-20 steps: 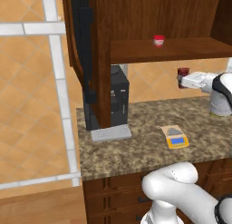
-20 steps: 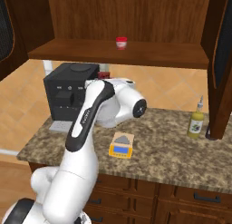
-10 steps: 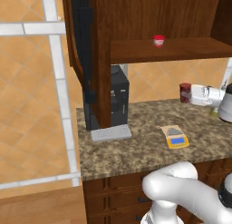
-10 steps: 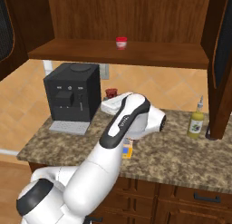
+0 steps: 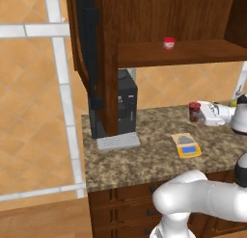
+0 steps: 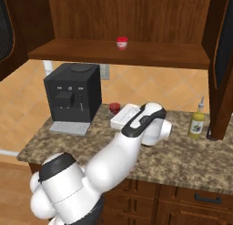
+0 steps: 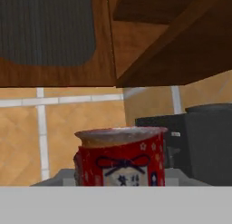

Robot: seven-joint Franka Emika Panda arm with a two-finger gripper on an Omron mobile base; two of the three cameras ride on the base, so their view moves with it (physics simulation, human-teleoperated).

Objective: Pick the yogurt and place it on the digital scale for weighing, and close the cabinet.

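Note:
The yogurt (image 5: 194,111), a dark red tub, hangs upright low over the counter with my gripper (image 5: 200,114) shut on it. It hangs a little beyond and to the right of the yellow digital scale (image 5: 186,146), not touching it. From the right base view the yogurt (image 6: 114,108) sticks out at the left of my gripper (image 6: 120,114), and my arm hides the scale. Up close, the hand view shows the yogurt (image 7: 120,160) red with a white pattern. The cabinet (image 5: 159,20) stands open, one door (image 5: 90,59) swung out to the left and the other door (image 6: 223,60) to the right.
A red-and-white cup (image 5: 169,43) sits on the cabinet's shelf. A black coffee machine (image 5: 126,106) stands at the left of the granite counter (image 5: 140,160). A yellow-green bottle (image 6: 197,124) stands at the right, by the open door. Drawers run below the counter.
My gripper has come down with the yogurt from just under the shelf to just above the counter. My arm has swung in front of the scale in the right base view.

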